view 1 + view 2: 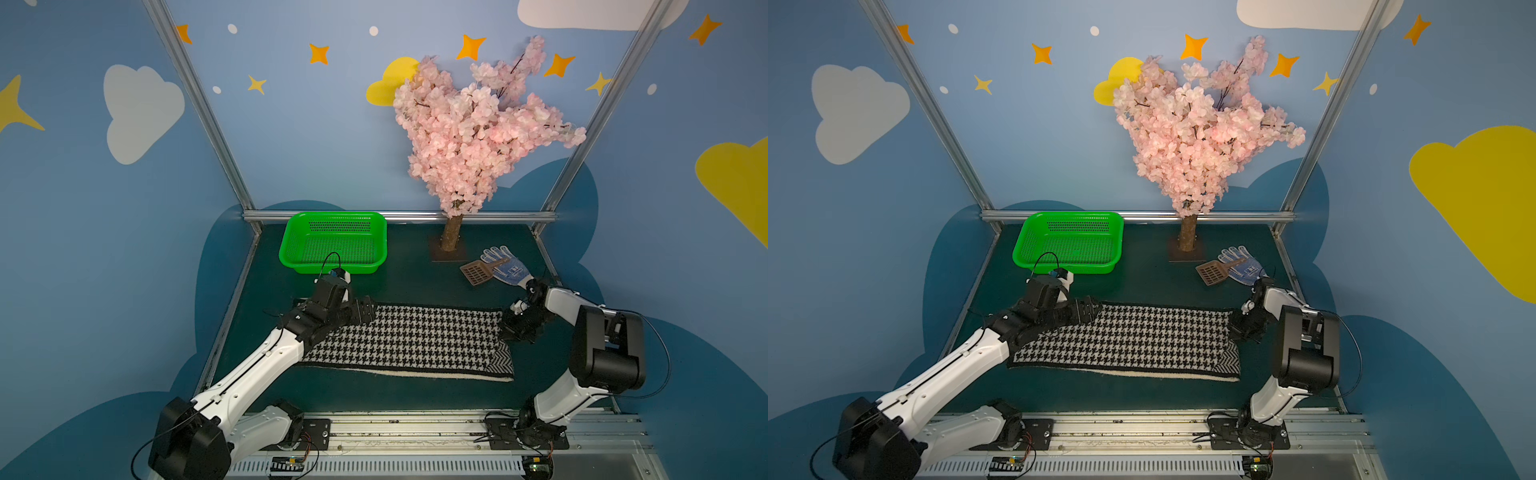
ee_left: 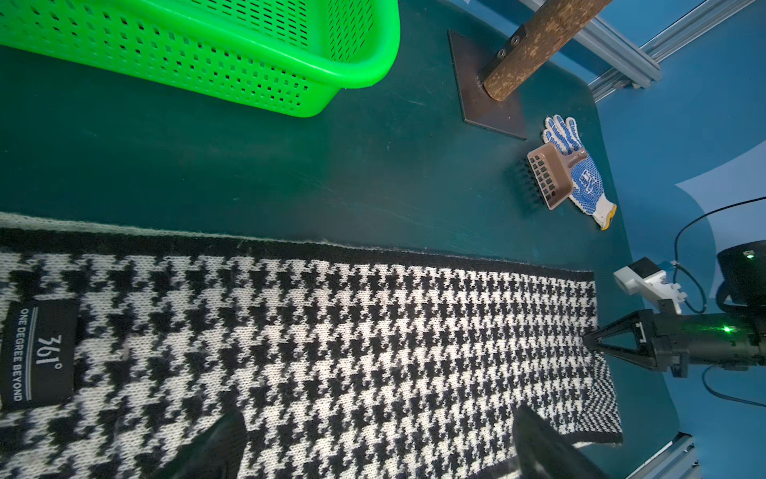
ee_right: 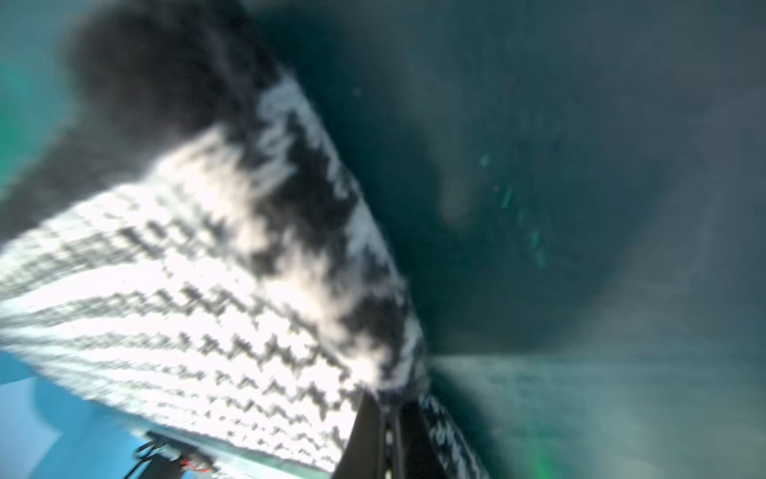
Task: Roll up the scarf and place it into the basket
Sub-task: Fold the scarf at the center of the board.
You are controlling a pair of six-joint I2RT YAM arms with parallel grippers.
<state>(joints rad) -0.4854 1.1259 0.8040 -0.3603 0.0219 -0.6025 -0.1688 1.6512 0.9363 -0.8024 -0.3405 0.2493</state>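
Dark green matting covers the tabletop (image 1: 415,282), closed in by blue walls painted with clouds and stars. Nearest the camera, one aluminium rail (image 1: 415,428) carries the bases of two white-and-black robot arms.

Beyond the rail lies one long knitted black-and-white scarf (image 1: 415,340), spread flat and unrolled across the table. Its houndstooth side faces up, a cream edge runs along its near side, and a patch of herringbone zigzag shows at its near right corner. One black sewn label (image 2: 37,352) sits on the cloth near its left end.

The left gripper (image 1: 365,311) hangs over the far left part of the scarf. Its two dark fingers (image 2: 224,443) stand wide apart with only cloth below them, and they grip nothing. The right gripper (image 2: 588,338) is at the scarf's right end, jaws pressed together on the edge of the cloth. The blurred right wrist view shows the knit pinched between the fingers.

Farther back on the right, one small brown slotted plastic scoop (image 1: 476,272) lies with its handle resting on one white work glove with blue dots (image 1: 509,268). Both are well apart from the scarf.

On the far left stands one bright green rectangular plastic basket (image 1: 336,215) with perforated walls, upright and holding nothing. To its right, one artificial pink blossom tree (image 1: 478,124) rises from a square base plate against the back wall.
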